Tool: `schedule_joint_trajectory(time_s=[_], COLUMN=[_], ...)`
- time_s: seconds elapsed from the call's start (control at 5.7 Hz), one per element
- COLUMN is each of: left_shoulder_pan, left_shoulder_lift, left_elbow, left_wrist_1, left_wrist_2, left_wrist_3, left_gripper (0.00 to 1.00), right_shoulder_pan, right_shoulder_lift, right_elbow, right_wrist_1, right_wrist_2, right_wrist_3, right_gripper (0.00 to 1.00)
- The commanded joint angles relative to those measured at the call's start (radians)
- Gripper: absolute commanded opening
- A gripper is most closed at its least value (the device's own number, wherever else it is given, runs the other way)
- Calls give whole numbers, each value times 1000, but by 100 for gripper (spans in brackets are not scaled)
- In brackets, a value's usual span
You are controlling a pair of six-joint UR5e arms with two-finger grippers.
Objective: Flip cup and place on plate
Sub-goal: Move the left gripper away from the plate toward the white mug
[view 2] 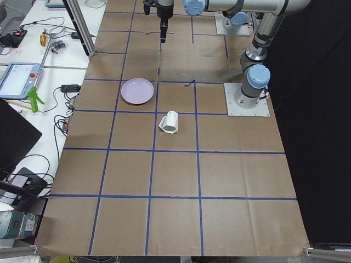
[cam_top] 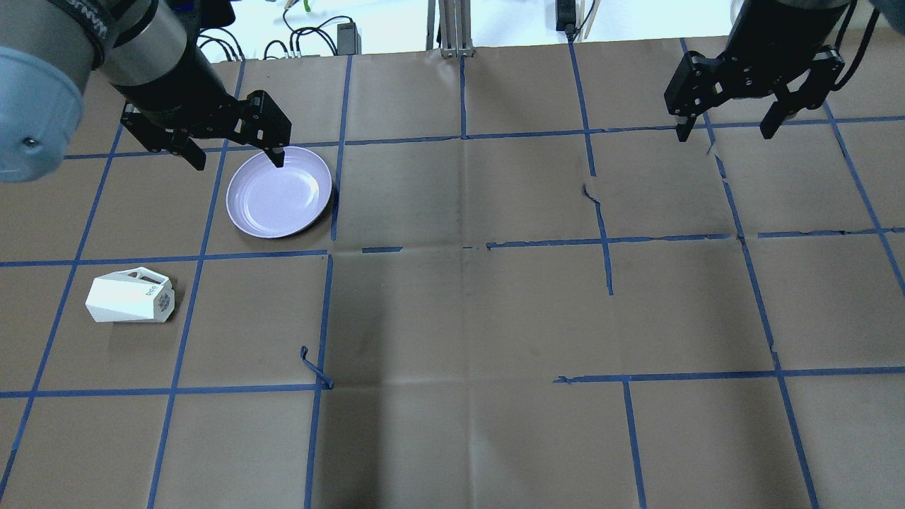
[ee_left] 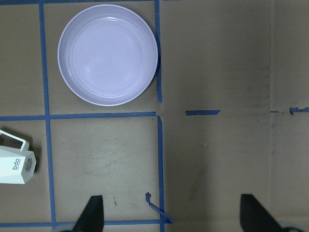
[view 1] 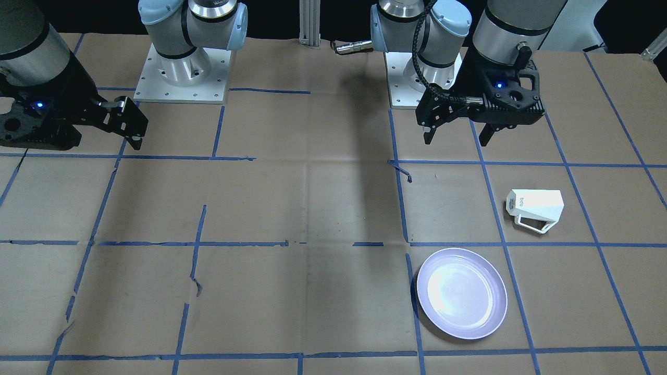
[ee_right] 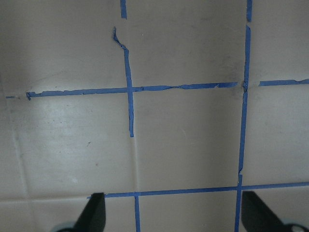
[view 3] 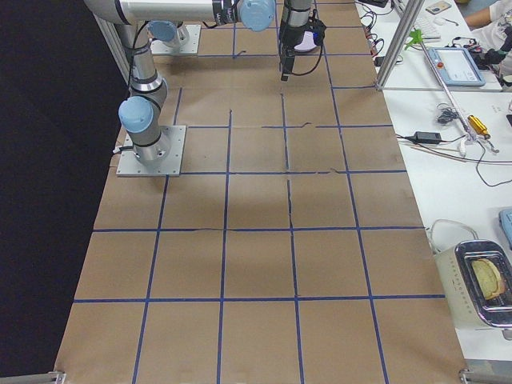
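The white faceted cup (view 1: 535,208) lies on its side on the paper, handle toward the table's far side, lettered base end toward the middle; it also shows in the overhead view (cam_top: 131,297), the exterior left view (view 2: 169,122) and at the left wrist view's left edge (ee_left: 14,166). The lavender plate (view 1: 461,293) sits upright and empty beyond it (cam_top: 278,191) (ee_left: 107,54). My left gripper (cam_top: 239,161) is open and empty, raised on my side of the plate. My right gripper (cam_top: 725,133) is open and empty, raised on the far right.
Brown paper with a blue tape grid (cam_top: 463,134) covers the table. A loose curl of tape (cam_top: 314,367) sticks up right of the cup. The arm bases (view 1: 182,73) (view 1: 417,78) stand at the robot's side. Benches with cables and tools flank the table ends (view 2: 33,82).
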Motion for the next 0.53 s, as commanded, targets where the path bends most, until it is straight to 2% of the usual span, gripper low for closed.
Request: schedule_joint_trajectory(time_s=[0.0,0.35], left_shoulder_pan=[1,29], left_shoulder_lift=[1,5], left_elbow=[0,0], left_wrist_1=[0,-6], left_wrist_2=[0,0], left_wrist_3=[1,49], left_gripper=[98,98], right_shoulder_pan=[0,0], right_shoulder_lift=[0,0], right_elbow=[0,0], right_wrist_1=[0,0], right_wrist_2=[0,0], right_wrist_3=[0,0], right_gripper=[100,100])
